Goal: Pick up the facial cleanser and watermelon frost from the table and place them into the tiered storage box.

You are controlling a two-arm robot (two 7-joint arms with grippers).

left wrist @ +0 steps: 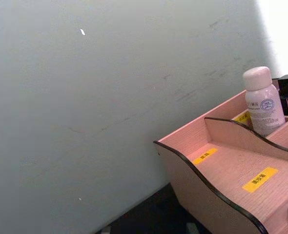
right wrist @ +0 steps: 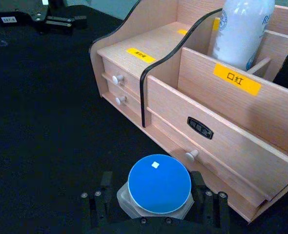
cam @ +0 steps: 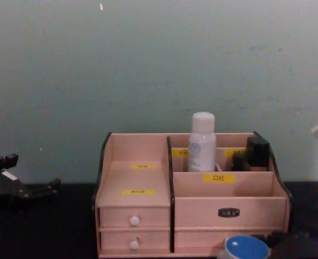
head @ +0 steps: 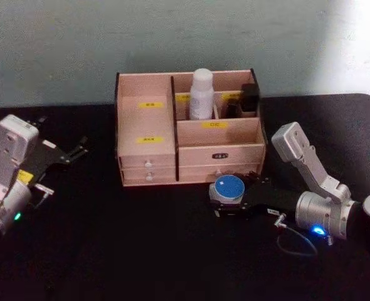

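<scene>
The watermelon frost [head: 227, 187], a squat clear jar with a blue lid [right wrist: 159, 184], sits just in front of the tiered storage box [head: 148, 162], by its lower right drawer. My right gripper [head: 230, 195] reaches in from the right and is open around the jar, one black finger [right wrist: 103, 194] on each side. The chest view has the jar [cam: 247, 249] at the bottom edge. The facial cleanser [head: 201, 94], a tall white bottle, stands upright in a rear compartment of the box [cam: 202, 142] [left wrist: 264, 100]. My left gripper [head: 64, 154] rests open at the far left.
A black block [head: 250, 98] fills the box's rear right compartment. Two small drawers with white knobs [right wrist: 117, 78] face me on the box's left. The box stands on a black tabletop [head: 110, 244], and a grey wall rises close behind it.
</scene>
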